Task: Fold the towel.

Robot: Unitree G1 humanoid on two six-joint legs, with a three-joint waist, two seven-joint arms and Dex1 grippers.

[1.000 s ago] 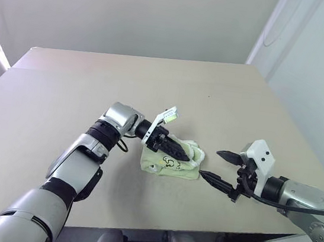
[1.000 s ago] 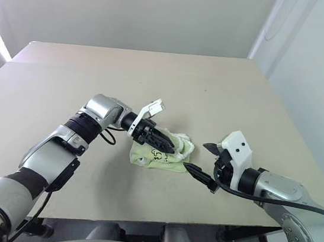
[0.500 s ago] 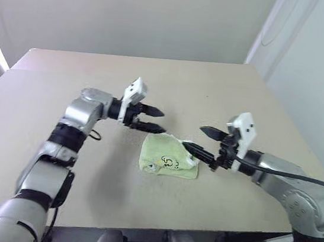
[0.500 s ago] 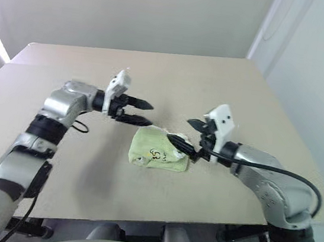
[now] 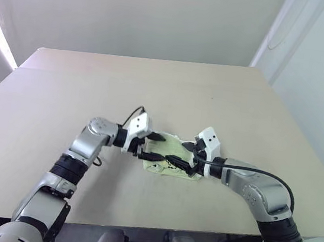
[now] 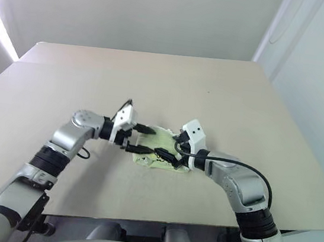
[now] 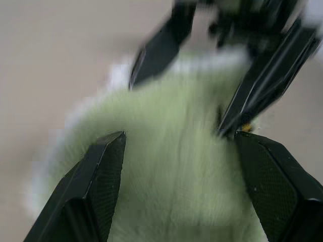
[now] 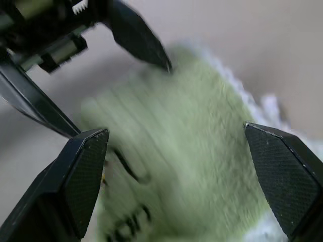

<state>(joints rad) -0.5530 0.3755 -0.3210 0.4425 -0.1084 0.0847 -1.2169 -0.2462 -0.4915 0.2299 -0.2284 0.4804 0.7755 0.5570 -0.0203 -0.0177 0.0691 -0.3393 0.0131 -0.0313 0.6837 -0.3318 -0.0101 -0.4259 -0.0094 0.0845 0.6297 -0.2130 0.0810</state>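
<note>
head pair overhead — wrists close on towel (image 7: 171,166)

bright glare at far left edge, soft even light, wrist views motion-blurred

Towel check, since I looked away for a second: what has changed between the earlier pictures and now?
The left gripper, which had lifted off the towel, has come back down at its left side, open. The right gripper has moved in from the right and lies over the towel, open. Neither visibly holds it. The towel is still a folded bundle at the same spot on the table.
</note>
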